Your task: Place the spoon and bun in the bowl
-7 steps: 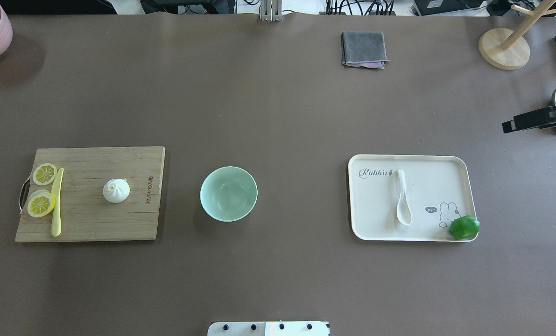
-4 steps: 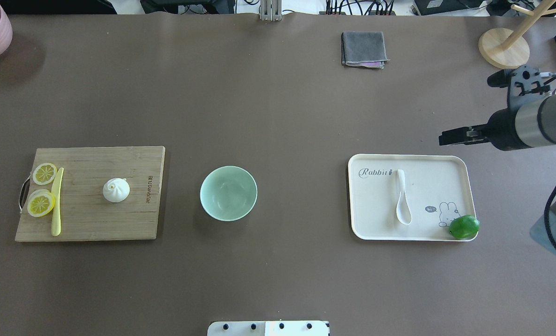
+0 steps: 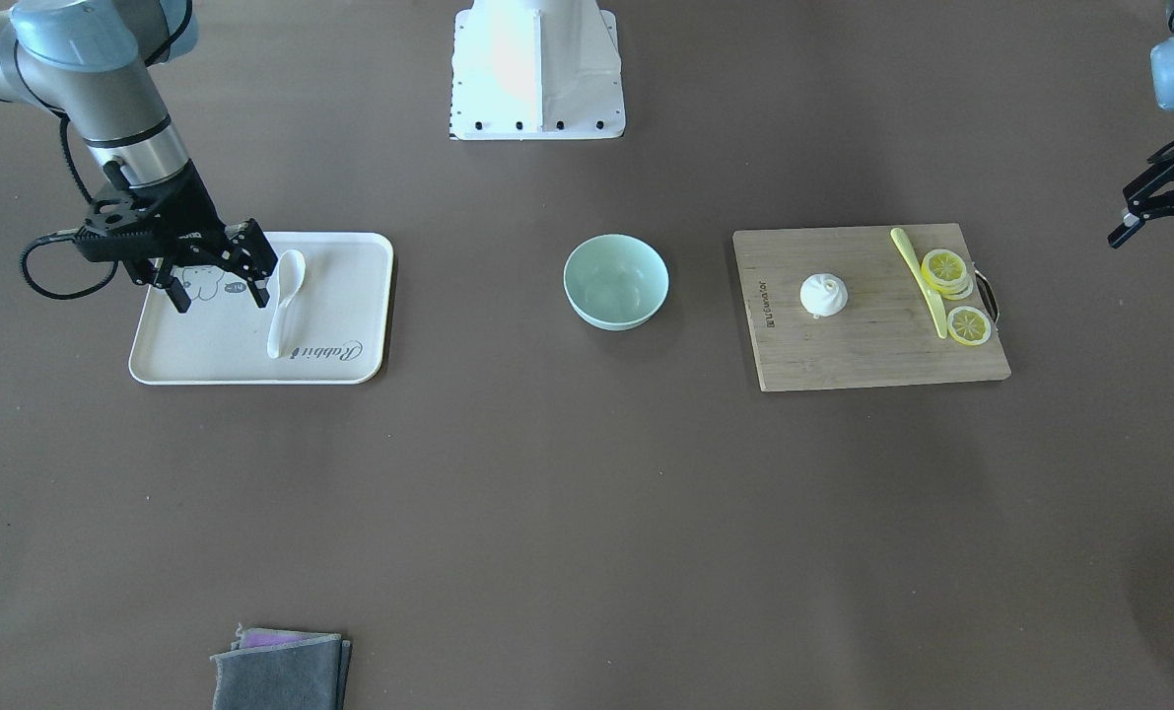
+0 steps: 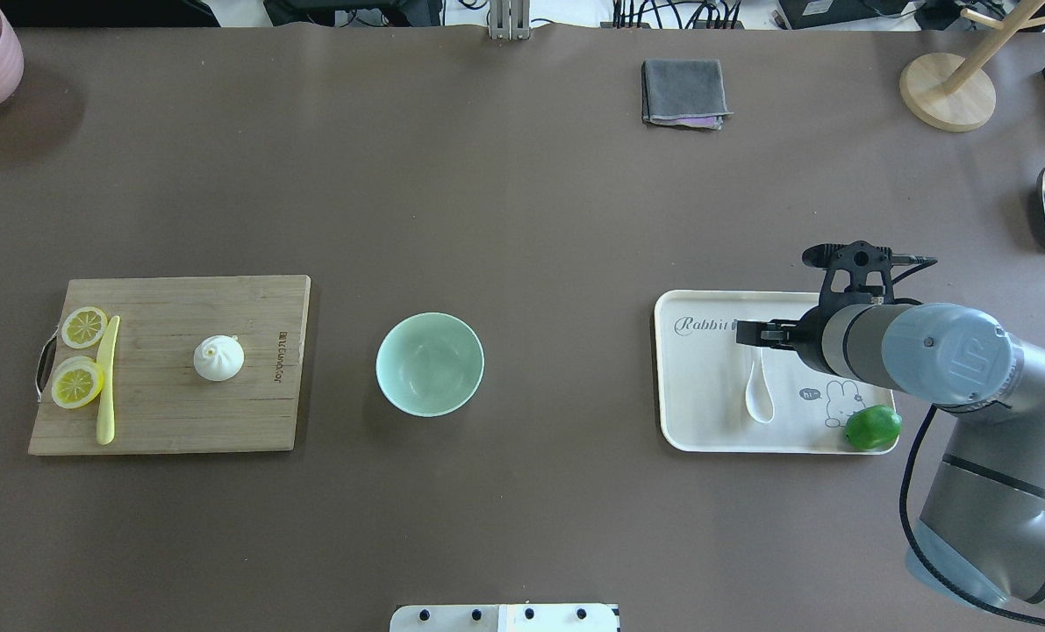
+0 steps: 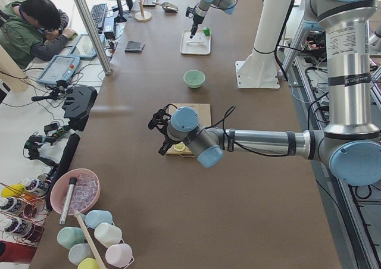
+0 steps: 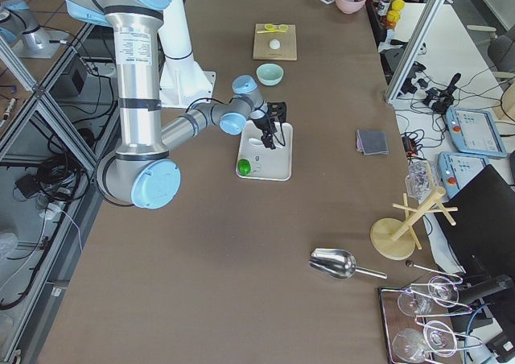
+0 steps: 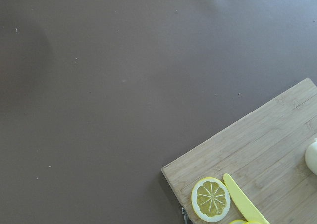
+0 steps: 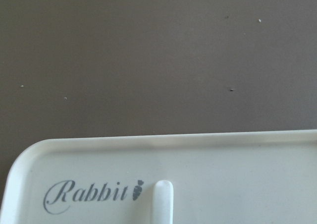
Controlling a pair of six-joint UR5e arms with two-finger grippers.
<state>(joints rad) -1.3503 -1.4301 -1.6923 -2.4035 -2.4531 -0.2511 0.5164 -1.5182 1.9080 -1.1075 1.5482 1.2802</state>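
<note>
Now my right pincer (image 3: 214, 286) hangs with jaws apart, the spoon (image 3: 286, 296) just under it, so next I should drop down and squeeze the handle.

Right gripper (image 3: 222, 299) parted (low), left gripper (image 3: 1154, 260) parted

One spoon (image 4: 759, 399), one bun (image 4: 218, 358), one bowl (image 4: 430, 364) and one lime (image 4: 873, 427). One tray (image 4: 706, 395), one cutting board (image 4: 162, 412), one knife (image 4: 106, 386), one cloth (image 4: 683, 90), at least two lemon slices (image 4: 83, 326)
</note>
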